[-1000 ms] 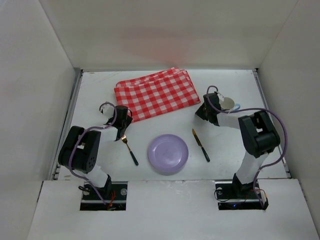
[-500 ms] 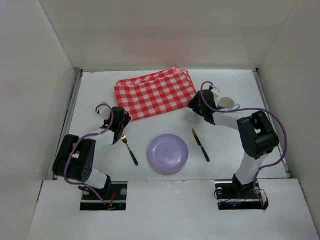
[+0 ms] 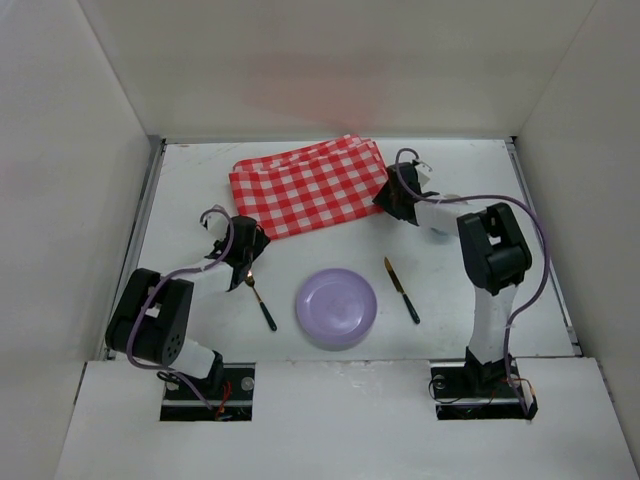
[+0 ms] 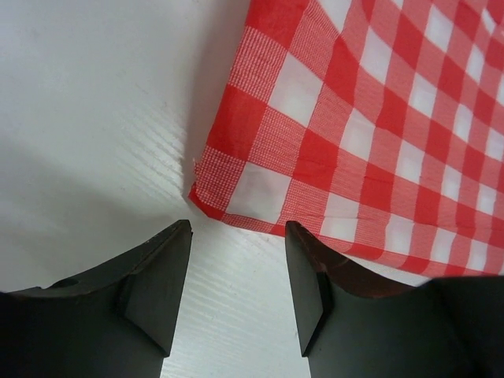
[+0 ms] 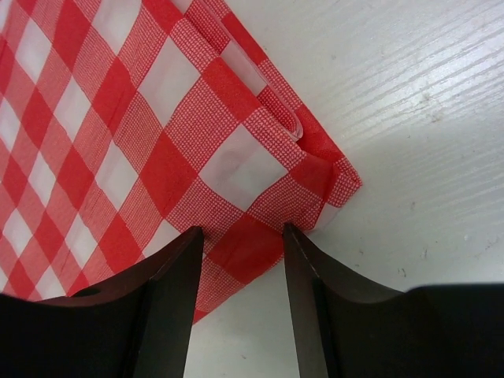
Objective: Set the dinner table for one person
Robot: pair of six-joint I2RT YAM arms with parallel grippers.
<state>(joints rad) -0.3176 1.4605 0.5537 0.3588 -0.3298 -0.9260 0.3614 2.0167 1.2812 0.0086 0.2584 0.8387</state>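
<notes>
Checked cloth (image 3: 310, 190), red and white and folded, lies askew across the rear middle of the dinner table (image 3: 195, 180), its long edges running from lower left up to upper right in the overhead view. The table itself is the flat white surface that fills the floor of the walled cell, with both arm bases at its near edge. The left gripper (image 4: 237, 230) is low at the cloth's near left corner. Its jaws stand well apart with nothing between them but bare white tabletop. The corner of the cloth lies just past the tips, and the hem runs close by the right-hand jaw. Whether that jaw touches the fabric cannot be told. The right gripper (image 5: 242, 236) is at the cloth's right corner, its arm reaching in from the right side. Its jaws are likewise spread and hold nothing, and the hem near the corner crosses the gap between them. The wrist view shows several folded layers stacked at that corner. Whether the tips press on the cloth is unclear. Nearer the bases, a purple plate (image 3: 336, 307) sits in the middle of the table. A fork (image 3: 260, 298) with a gold head and black handle lies to its left. A knife (image 3: 402, 290) with a gold blade and black handle lies to its right. Both are apart from the plate's rim.
</notes>
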